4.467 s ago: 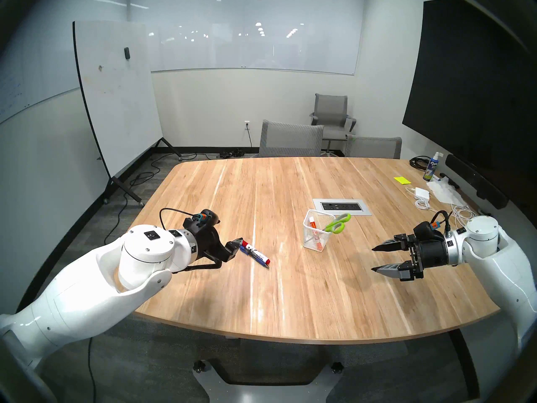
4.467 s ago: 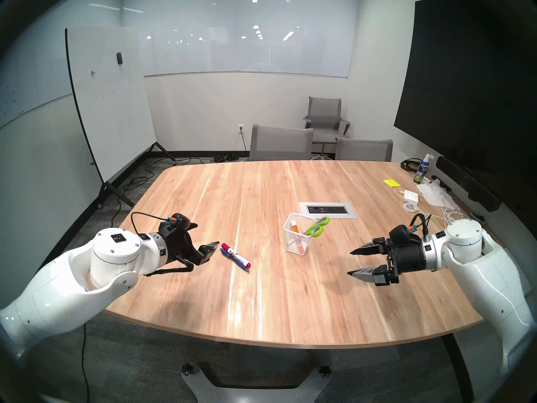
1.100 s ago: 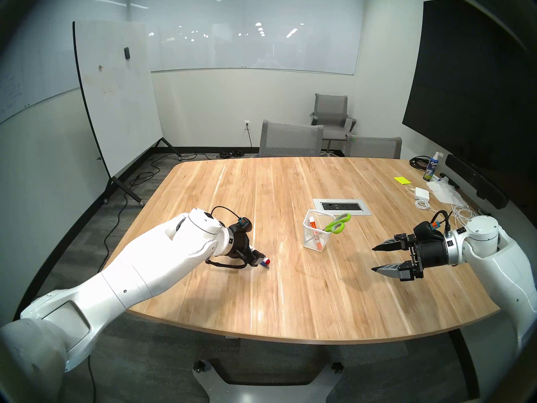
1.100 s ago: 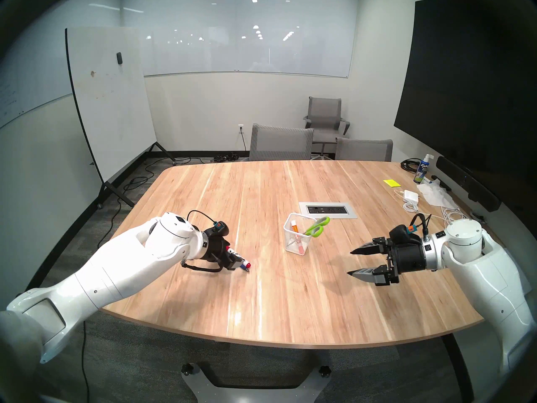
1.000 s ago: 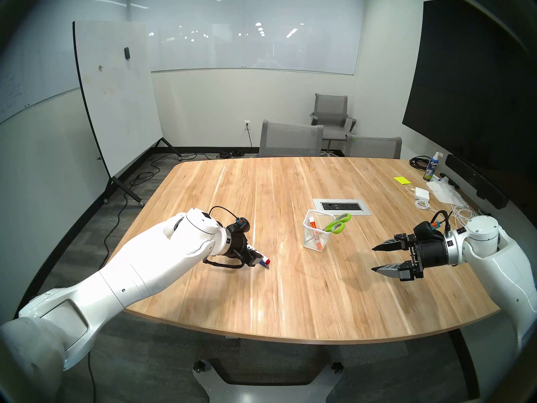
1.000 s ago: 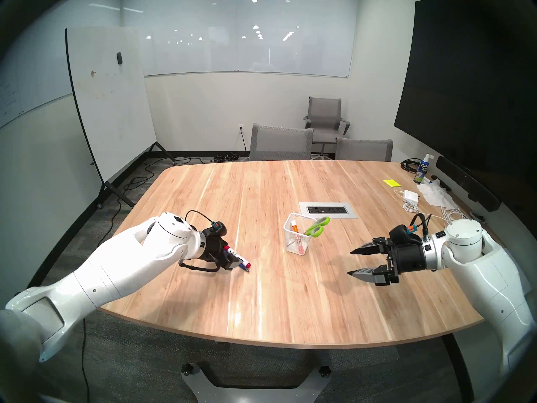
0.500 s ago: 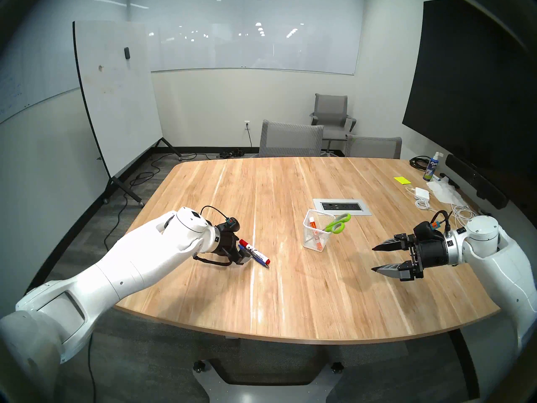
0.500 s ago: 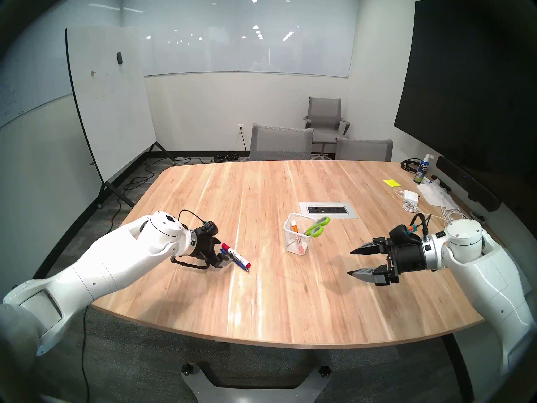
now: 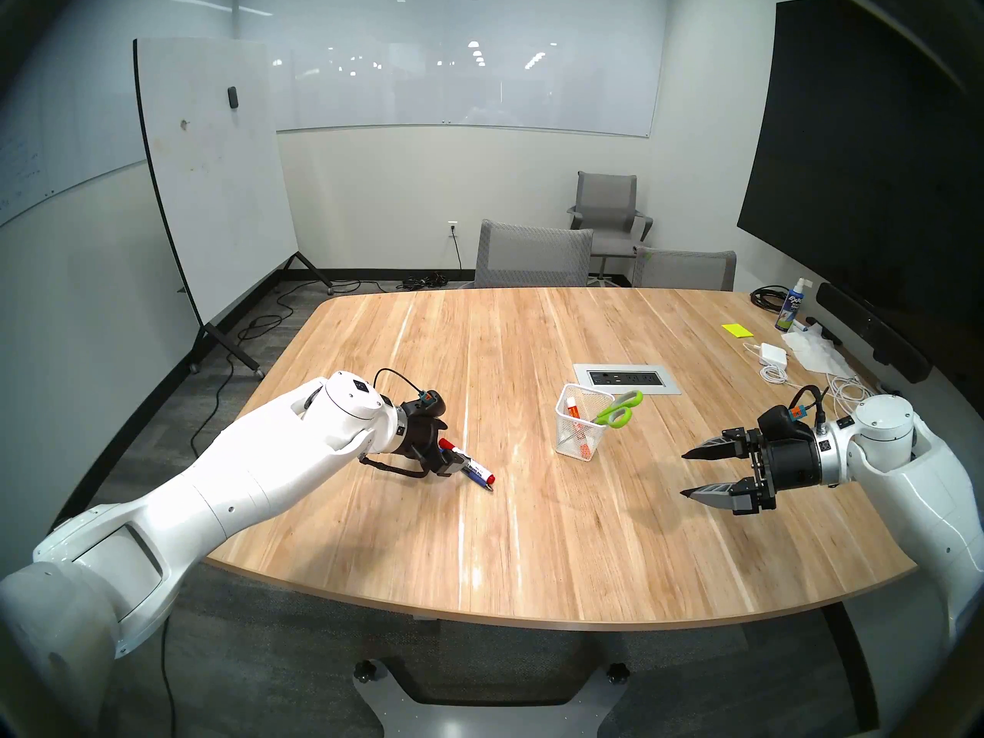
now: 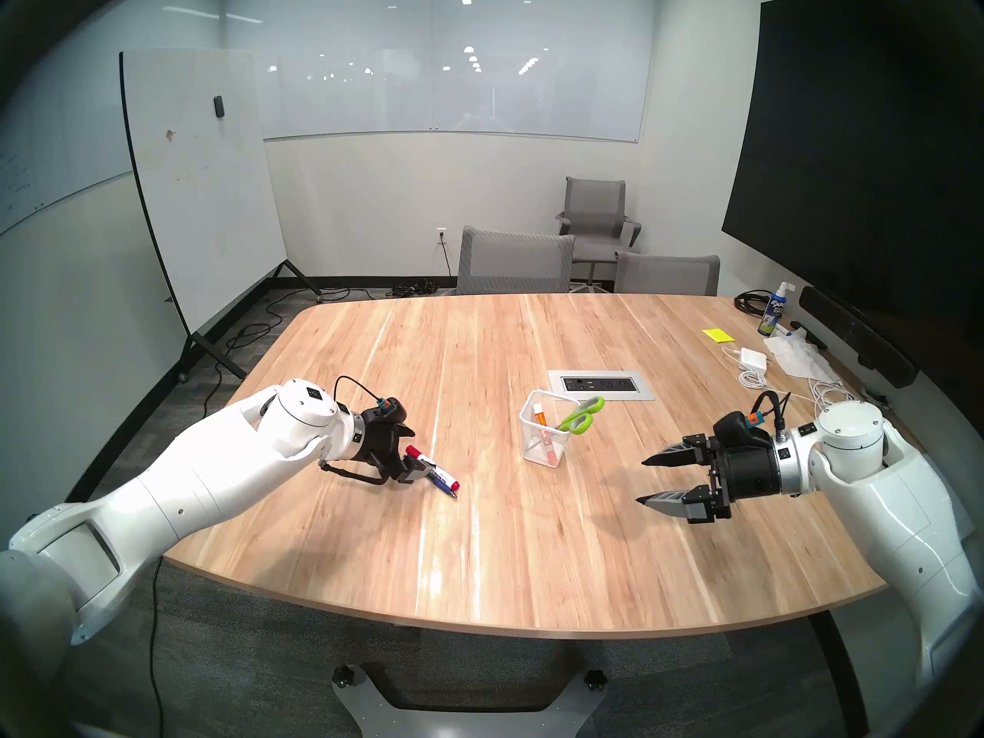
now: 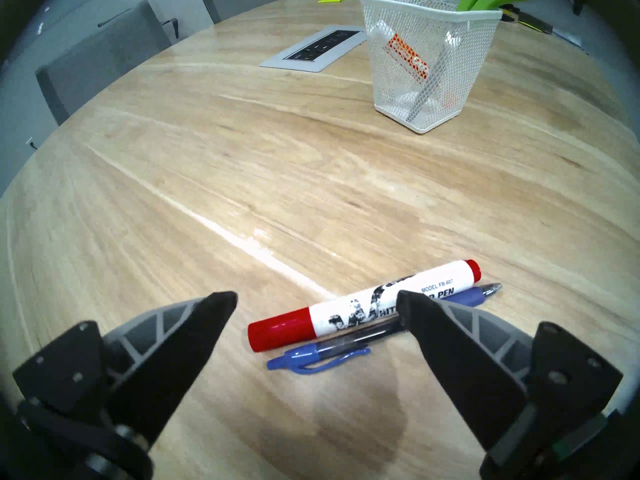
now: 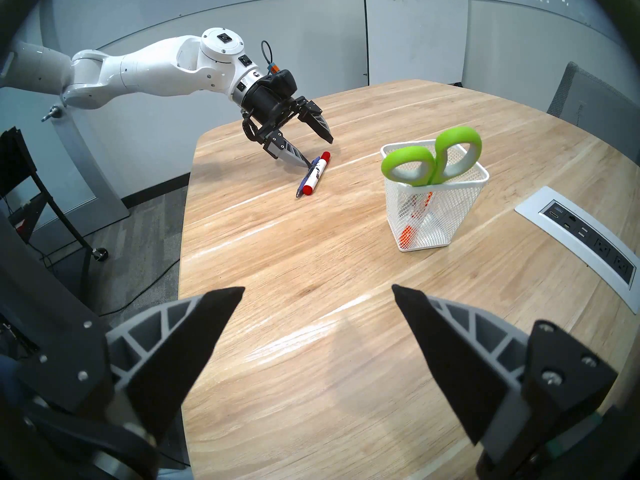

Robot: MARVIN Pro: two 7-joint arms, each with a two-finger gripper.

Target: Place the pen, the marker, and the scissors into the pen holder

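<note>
A white marker with red ends (image 11: 346,318) and a slim blue pen (image 11: 329,353) lie side by side on the wooden table, touching. They also show in the head view as marker (image 9: 479,470) and pen (image 9: 482,482). My left gripper (image 11: 313,297) is open and low over them, with one fingertip (image 12: 308,164) over the pen's middle. The white mesh pen holder (image 9: 572,444) stands to the right. It holds the green scissors (image 9: 617,409), handles up, and an orange-and-white marker (image 9: 574,409). My right gripper (image 9: 683,474) is open and empty, right of the holder.
A grey power outlet panel (image 9: 625,378) is set into the table behind the holder. A charger with cables (image 9: 772,353), yellow sticky notes (image 9: 737,329) and a spray bottle (image 9: 790,308) sit at the far right. Grey chairs (image 9: 532,255) stand at the far edge.
My left gripper drew back from the marker's right end toward its cap end, then came a little forward over its middle, staying open. Pen, marker and right arm have not moved.
</note>
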